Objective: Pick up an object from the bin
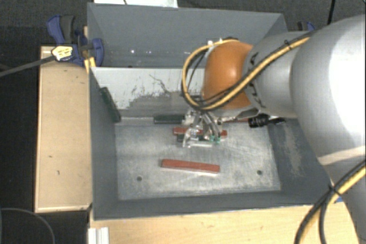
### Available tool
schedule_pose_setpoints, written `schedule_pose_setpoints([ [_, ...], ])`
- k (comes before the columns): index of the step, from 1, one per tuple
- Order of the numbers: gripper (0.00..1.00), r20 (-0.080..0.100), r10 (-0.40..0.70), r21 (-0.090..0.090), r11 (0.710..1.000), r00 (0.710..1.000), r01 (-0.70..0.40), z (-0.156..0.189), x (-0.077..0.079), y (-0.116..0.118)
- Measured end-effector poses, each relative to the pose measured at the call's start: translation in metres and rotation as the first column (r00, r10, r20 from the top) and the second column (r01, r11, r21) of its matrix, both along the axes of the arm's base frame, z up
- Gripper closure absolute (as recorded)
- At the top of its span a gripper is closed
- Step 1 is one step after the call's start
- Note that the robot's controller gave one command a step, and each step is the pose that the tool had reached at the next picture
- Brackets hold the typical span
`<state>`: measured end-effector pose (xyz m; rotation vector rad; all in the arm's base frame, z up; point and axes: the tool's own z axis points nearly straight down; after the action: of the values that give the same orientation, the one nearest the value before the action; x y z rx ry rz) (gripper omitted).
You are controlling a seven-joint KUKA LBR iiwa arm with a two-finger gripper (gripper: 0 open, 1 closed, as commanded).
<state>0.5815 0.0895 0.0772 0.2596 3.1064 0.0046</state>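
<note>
My gripper (199, 138) is low in the middle of the bin, just below the orange cover. Right under it lies a reddish-brown flat piece (179, 131), whose ends stick out to the left and right of the gripper; whether the gripper touches it I cannot tell. A longer reddish-brown flat bar (190, 166) lies a little nearer the front, apart from the gripper. A dark pen-like stick (167, 119) lies by the back wall, just left of the gripper.
A dark narrow bar (108, 103) leans against the left wall at the back corner. A small red and black thing (257, 120) lies at the right under the arm. The arm covers the bin's right side.
</note>
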Motion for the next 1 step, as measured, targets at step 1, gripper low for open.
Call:
schedule_pose_setpoints([
  [1,1.00,0.000,0.000,0.000,1.000,1.000,0.000,0.0000,0.0000,0.0000],
])
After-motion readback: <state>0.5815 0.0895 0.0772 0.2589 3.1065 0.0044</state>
